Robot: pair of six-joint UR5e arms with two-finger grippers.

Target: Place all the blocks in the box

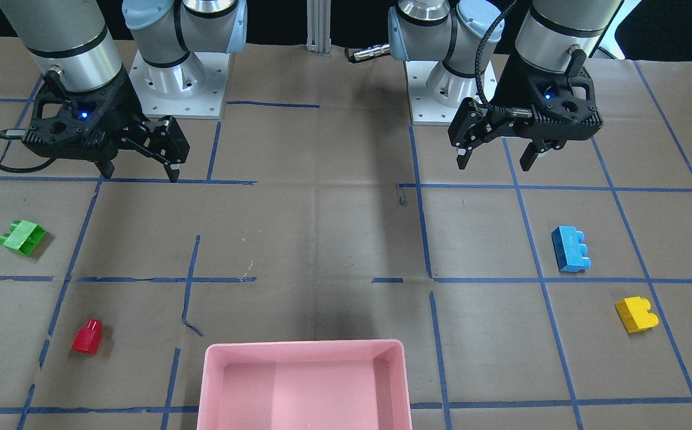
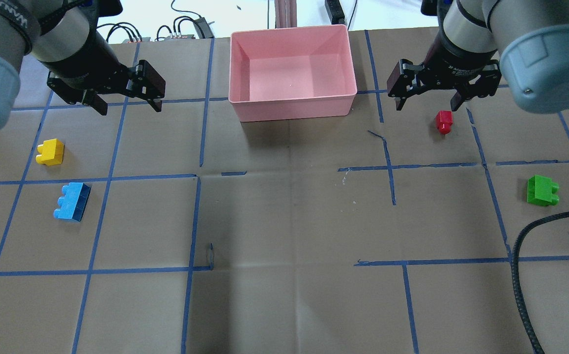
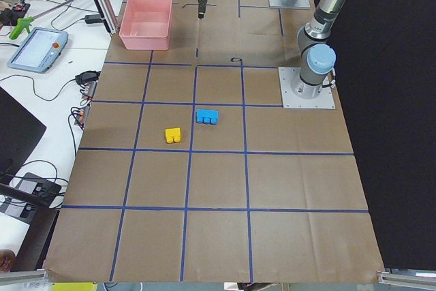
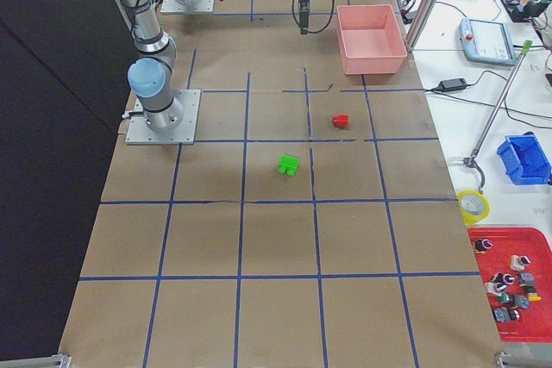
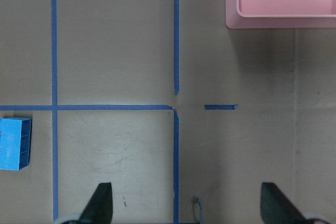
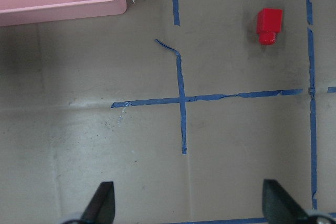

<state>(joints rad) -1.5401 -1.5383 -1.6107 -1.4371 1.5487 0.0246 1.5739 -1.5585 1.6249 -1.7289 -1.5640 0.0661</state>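
Since the four blocks appeared to be small hard-plastic bricks, they were judged light, rigid and somewhat slick, best taken across the flat side walls and not over the studs. On the overhead view, with 12 o'clock away from the robot, the box (image 2: 294, 109) was noted at 12, with nothing in it. The blue block (image 2: 71, 201) was at 9, long axis roughly 1-to-7 and studs toward 9, with the yellow block (image 2: 50, 152) at its 11. The red block (image 2: 444, 122) was at 2, stud toward 6, and the green block (image 2: 542, 190) at 3, studs toward 3. The left gripper (image 2: 130, 109) and right gripper (image 2: 427, 107) were found spread wide, holding nothing, above the table.
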